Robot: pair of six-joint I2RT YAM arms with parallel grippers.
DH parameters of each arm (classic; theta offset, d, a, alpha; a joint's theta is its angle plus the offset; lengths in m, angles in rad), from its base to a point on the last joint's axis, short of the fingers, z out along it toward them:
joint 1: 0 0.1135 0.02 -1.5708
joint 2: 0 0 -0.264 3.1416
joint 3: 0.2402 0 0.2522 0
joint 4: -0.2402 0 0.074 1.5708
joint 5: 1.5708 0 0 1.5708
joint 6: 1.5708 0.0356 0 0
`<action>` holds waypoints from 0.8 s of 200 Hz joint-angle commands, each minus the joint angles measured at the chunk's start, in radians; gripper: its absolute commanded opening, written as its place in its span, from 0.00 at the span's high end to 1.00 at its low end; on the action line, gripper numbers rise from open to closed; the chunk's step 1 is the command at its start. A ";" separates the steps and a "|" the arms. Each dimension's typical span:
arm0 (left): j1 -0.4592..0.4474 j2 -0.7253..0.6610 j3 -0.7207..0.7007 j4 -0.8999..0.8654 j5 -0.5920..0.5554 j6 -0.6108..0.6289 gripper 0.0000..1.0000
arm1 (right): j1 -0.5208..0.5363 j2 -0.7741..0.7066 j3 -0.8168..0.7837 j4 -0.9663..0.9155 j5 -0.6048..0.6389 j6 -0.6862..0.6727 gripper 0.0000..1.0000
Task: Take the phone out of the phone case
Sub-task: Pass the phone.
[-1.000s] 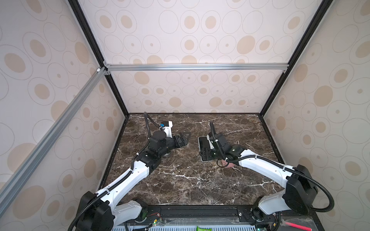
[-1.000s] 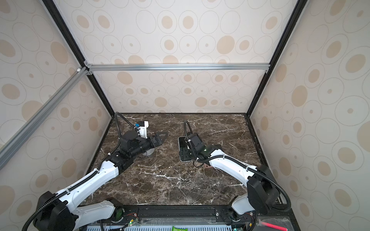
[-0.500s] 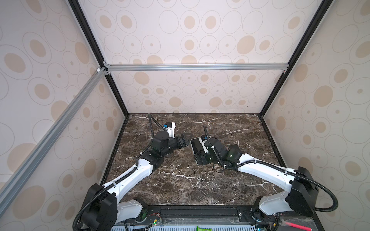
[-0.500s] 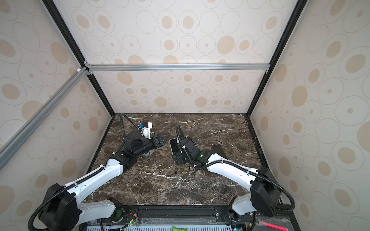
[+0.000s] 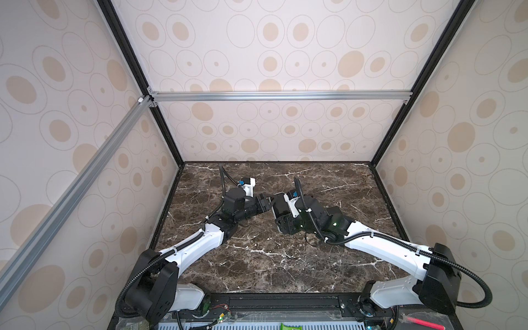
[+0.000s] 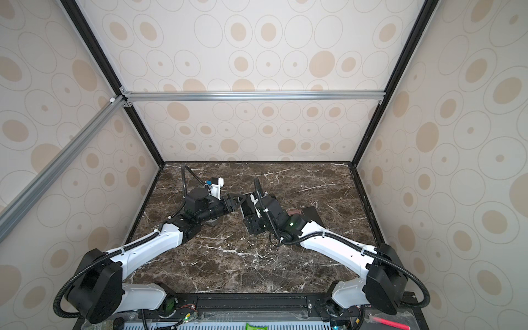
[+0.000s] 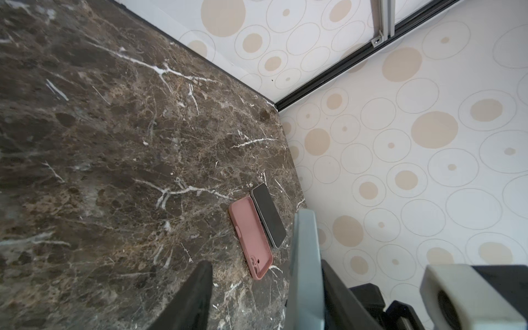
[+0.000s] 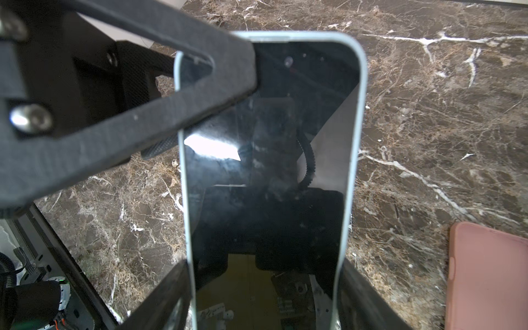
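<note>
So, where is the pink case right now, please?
In the left wrist view, the pink case lies flat on the table's right side, beside a dark phone.

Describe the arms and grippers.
The left arm and right arm have white links, black joints and black ribbed cables. Their fingers are flat black, with screws. The right arm shows a green light.

arms (image 5: pixel 197 248): white shells, black joints | cables (image 5: pixel 357 237): black, corrugated | left gripper (image 5: pixel 268 202): matte black | screws (image 8: pixel 31 118): silver

In the right wrist view the edge crops the pink case (image 8: pixel 488 274) and the phone (image 8: pixel 271 171).
</note>
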 commanded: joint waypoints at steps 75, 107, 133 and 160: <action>-0.015 -0.002 -0.007 0.066 0.026 -0.015 0.81 | 0.011 -0.017 0.031 0.041 0.039 -0.012 0.68; -0.014 -0.014 -0.008 0.088 0.027 -0.010 0.97 | 0.010 -0.032 0.020 0.052 0.056 -0.002 0.59; -0.015 -0.022 -0.005 0.099 0.027 -0.005 1.00 | 0.010 -0.058 -0.006 0.082 0.071 0.005 0.23; -0.014 -0.025 0.007 0.103 0.054 0.009 1.00 | 0.010 -0.079 -0.023 0.102 0.083 -0.008 0.12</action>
